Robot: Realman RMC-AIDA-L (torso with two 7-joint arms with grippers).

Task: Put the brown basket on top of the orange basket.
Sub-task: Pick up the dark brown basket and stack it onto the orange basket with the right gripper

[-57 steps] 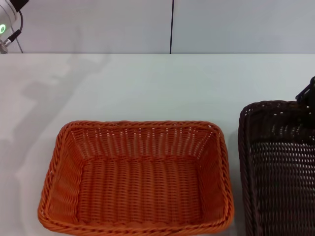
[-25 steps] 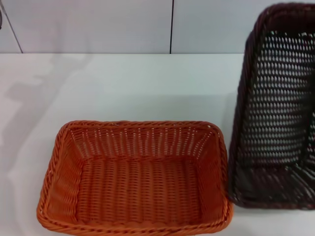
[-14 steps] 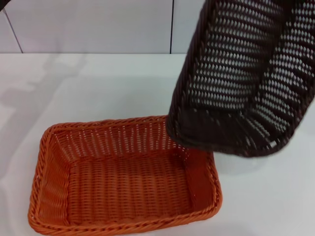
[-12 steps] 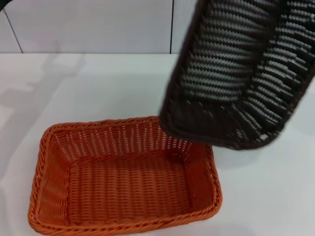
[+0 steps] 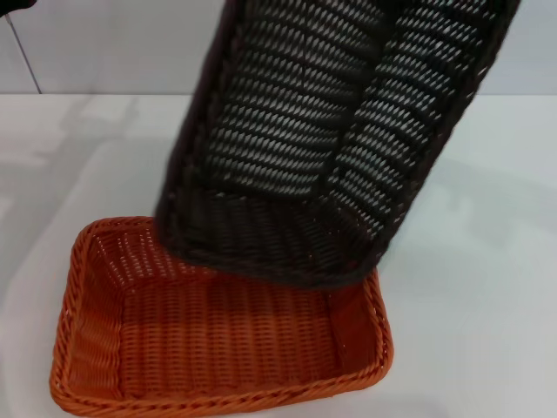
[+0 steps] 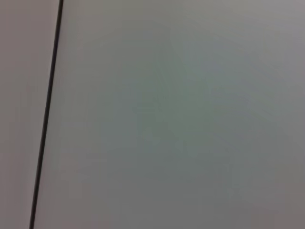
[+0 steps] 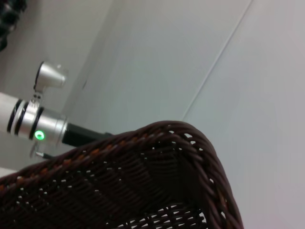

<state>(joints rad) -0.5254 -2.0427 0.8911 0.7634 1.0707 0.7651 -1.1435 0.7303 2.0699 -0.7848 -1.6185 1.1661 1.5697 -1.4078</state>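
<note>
Swinging across now: your brown basket (image 5: 322, 139) was hanging over the right end of the orange basket (image 5: 218, 348) half a second ago, and it has slid left, so it fills the upper centre of the head view. It is steeply tilted, its open side facing the camera, and its lowest braided edge overlaps the far rim of the orange one from some way right of the upper left corner to the right end. Whether that edge touches the orange weave or hangs just above it, you cannot tell from here.

That puts the carry most of the way done, by my reading. What is left is levelling the brown basket and setting it down square on the orange rim, which sits low in the frame on the white table (image 5: 487, 287).

Now the jaws. Your right wrist camera looks straight over a corner of the brown rim (image 7: 190, 157), so the hold is presumably on that edge, and the jaws are clenched. The left arm (image 7: 43, 125), with its green light, shows beyond that rim in the right wrist view, well clear of the work, and its gripper is partly in sight.
</note>
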